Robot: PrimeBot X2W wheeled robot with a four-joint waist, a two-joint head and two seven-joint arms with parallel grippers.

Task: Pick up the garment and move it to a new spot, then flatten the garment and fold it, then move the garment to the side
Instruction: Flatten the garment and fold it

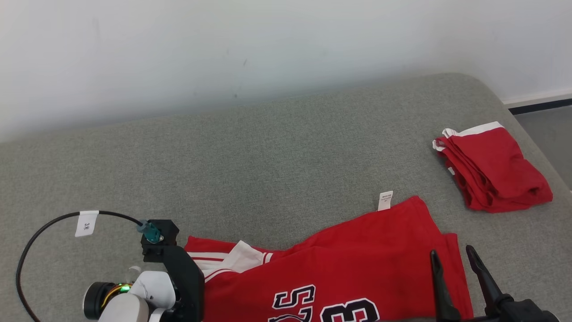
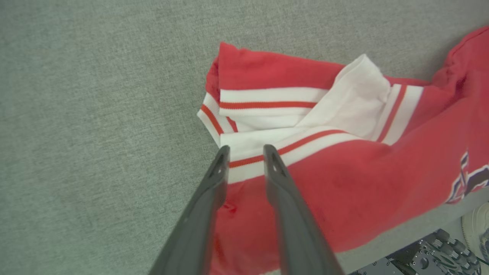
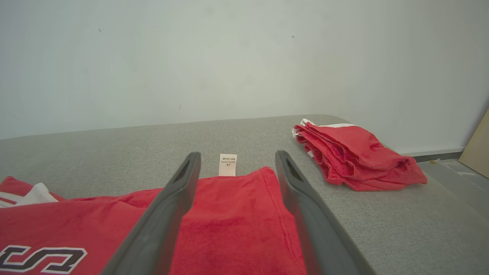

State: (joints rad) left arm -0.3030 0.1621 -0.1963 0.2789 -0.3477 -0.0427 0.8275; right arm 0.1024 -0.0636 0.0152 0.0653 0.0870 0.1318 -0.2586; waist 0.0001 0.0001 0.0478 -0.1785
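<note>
Head view: two red pieces lie on the grey cushion (image 1: 268, 152). One is the garment (image 1: 348, 264) with black lettering, at the near edge and cut off below. The other is a folded pile (image 1: 491, 172), far right and well apart. The right gripper (image 1: 451, 251) hovers, spread, over the garment's right end.

Left wrist view: the left gripper (image 2: 246, 151), jaws slightly parted, sits over the garment's striped white hem; contact is unclear.

Right wrist view: one white label (image 3: 228, 164) lies at the garment's far edge.
</note>
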